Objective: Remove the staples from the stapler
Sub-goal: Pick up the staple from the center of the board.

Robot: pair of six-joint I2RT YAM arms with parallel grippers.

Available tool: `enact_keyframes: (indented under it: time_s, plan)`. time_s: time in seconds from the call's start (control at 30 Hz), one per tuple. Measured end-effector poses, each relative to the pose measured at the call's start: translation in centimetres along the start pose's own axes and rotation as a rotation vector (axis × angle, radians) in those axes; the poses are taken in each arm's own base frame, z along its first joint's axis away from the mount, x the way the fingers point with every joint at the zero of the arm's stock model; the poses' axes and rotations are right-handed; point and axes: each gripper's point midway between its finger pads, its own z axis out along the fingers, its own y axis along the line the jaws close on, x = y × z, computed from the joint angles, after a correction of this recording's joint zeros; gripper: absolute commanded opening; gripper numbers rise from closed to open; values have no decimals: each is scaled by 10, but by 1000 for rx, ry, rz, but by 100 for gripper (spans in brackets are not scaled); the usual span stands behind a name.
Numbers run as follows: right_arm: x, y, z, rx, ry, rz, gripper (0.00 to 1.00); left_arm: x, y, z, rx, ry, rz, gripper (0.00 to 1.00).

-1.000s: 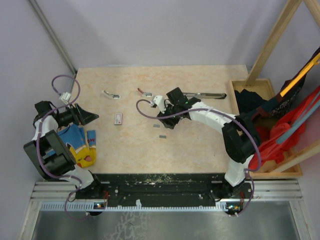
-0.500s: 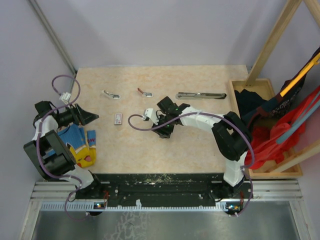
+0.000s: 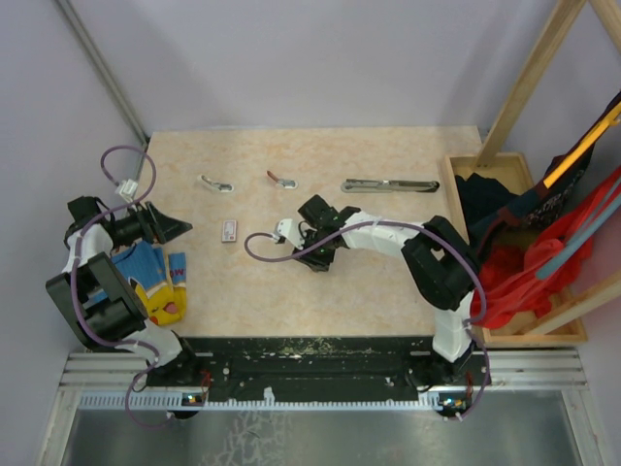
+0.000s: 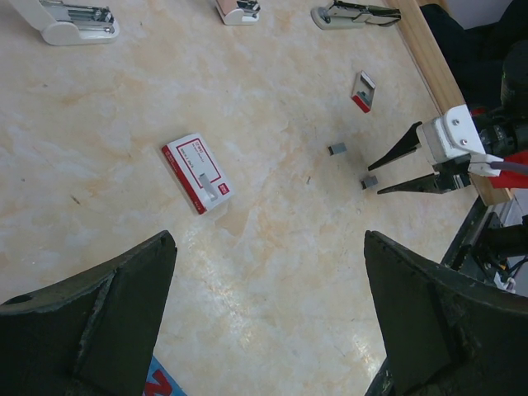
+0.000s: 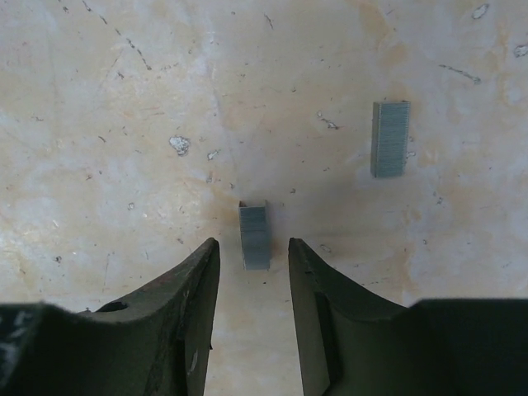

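The stapler [image 3: 388, 184] lies opened out flat at the back right of the table, dark top arm on a silver base; it also shows in the left wrist view [image 4: 355, 13]. Two short grey staple strips lie mid-table. My right gripper [image 3: 315, 245] points down at them, open by a narrow gap. In the right wrist view one strip [image 5: 255, 236] lies on the table just ahead of and between the tips of my right gripper [image 5: 253, 243], untouched; the other strip [image 5: 389, 139] lies farther right. My left gripper [image 3: 180, 229] is open and empty at the left edge.
A red-and-white staple box [image 3: 229, 230] lies left of centre. Two other small staplers [image 3: 215, 183] [image 3: 281, 179] lie at the back. A blue and yellow cloth [image 3: 155, 280] lies under the left arm. A wooden crate [image 3: 495, 189] of clothes stands at the right.
My right gripper has moved left and toward the near side, coming down over the staple strips. The left arm has not moved.
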Motion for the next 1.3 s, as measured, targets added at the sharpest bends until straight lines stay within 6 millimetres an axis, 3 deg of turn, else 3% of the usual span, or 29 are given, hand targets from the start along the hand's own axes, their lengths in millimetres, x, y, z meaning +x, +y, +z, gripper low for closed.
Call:
enact_keyframes:
  time_s: [0.6,0.73,1.3]
  plan:
    - [7,5,8,31,44,-39,24,0,-2,0,7,-1,-5,100]
    - [6,5,9,33,41,-41,15,0,-1,0,6,-2,-5,100]
    - [8,-2,6,72,50,7,13,0,-2,0,7,-1,-7,100]
